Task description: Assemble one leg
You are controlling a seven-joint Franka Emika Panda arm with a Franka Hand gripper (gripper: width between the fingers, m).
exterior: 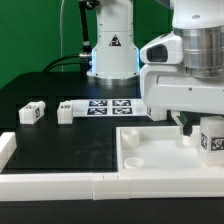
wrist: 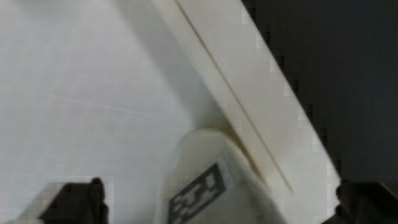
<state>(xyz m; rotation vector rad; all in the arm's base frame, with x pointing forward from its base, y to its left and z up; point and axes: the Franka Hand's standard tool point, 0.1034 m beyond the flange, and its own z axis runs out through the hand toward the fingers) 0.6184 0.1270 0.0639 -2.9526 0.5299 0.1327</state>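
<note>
A leg (exterior: 212,142), a small white block with a black-and-white tag, stands upright on the white panel (exterior: 150,152) near its corner at the exterior view's right. My gripper (exterior: 205,128) is low over it, open, with one finger on each side of the leg and a gap at each. In the wrist view the leg (wrist: 210,190) shows between the dark fingertips (wrist: 75,202), and the gripper (wrist: 219,206) straddles it beside the panel's raised rim (wrist: 231,80). Two more legs (exterior: 32,113) (exterior: 66,110) lie on the black table at the exterior view's left.
The marker board (exterior: 112,105) lies flat at the table's middle back. A white border rail (exterior: 60,185) runs along the front, with a piece (exterior: 5,148) at the left edge. The arm's base (exterior: 110,50) stands behind.
</note>
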